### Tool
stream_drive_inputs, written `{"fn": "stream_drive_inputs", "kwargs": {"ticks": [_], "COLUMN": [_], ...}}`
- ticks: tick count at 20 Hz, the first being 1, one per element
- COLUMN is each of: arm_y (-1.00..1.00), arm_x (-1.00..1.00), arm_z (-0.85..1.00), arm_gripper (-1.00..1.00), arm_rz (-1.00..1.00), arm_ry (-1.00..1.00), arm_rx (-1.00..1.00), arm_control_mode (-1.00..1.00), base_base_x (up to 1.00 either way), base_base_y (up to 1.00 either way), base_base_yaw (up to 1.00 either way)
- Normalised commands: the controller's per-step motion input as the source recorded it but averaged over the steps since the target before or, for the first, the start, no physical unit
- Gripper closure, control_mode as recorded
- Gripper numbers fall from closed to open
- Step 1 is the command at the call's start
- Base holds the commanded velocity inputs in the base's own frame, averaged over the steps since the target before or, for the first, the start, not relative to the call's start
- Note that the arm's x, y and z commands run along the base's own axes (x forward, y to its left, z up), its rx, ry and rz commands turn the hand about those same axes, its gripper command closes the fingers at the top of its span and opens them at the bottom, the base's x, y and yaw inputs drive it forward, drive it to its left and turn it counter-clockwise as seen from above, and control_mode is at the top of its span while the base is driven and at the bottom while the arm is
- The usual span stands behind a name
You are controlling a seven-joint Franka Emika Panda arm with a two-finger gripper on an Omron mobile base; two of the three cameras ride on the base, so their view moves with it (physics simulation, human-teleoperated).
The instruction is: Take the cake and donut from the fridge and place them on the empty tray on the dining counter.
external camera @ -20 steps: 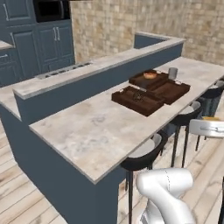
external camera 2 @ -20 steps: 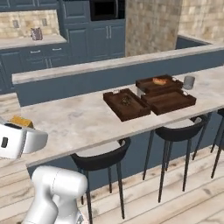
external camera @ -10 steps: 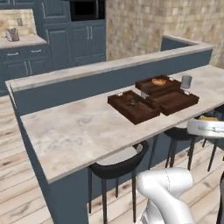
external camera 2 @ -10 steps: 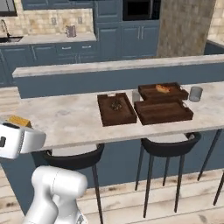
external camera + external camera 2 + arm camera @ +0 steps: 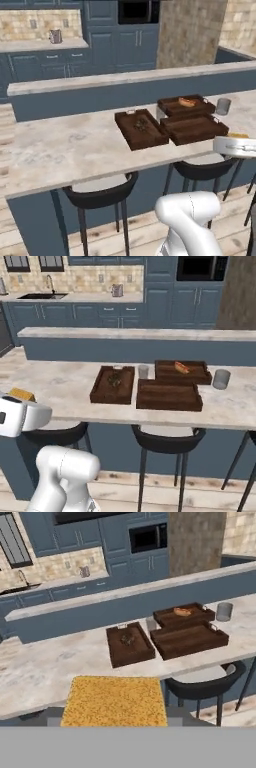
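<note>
Currently in transit: small yellow-tan square cake clamped between part-open fingers. Next: extend over beige marbled table, lower into empty dark-brown wooden tray

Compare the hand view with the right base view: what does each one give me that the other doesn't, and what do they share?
Hand view's own: the cake's speckled yellow top face up close, and a patch of tan stone wall right of the brown column. Right base view's own: the robot's white arm from outside, with the cake a small yellow sliver on its hand. Shared: the dining counter, the three wooden trays with the empty tray nearest, a grey cup and the microwave.
</note>
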Motion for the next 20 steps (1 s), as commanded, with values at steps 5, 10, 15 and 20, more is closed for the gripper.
{"fn": "stream_drive_inputs", "kwargs": {"ticks": [5,10,15,20], "arm_y": [0.0,0.0,0.0,0.0], "arm_x": [0.0,0.0,0.0,0.0], "arm_z": [0.0,0.0,0.0,0.0], "arm_gripper": [1.0,1.0,1.0,1.0], "arm_rz": [0.0,0.0,0.0,0.0], "arm_ry": [0.0,0.0,0.0,0.0], "arm_rx": [0.0,0.0,0.0,0.0], "arm_control_mode": [1.0,1.0,1.0,1.0], "base_base_x": [0.0,0.3,0.84,1.0], "base_base_y": [-0.99,-0.93,-0.77,-0.18], "base_base_yaw": [0.5,0.43,0.22,-0.15]}}
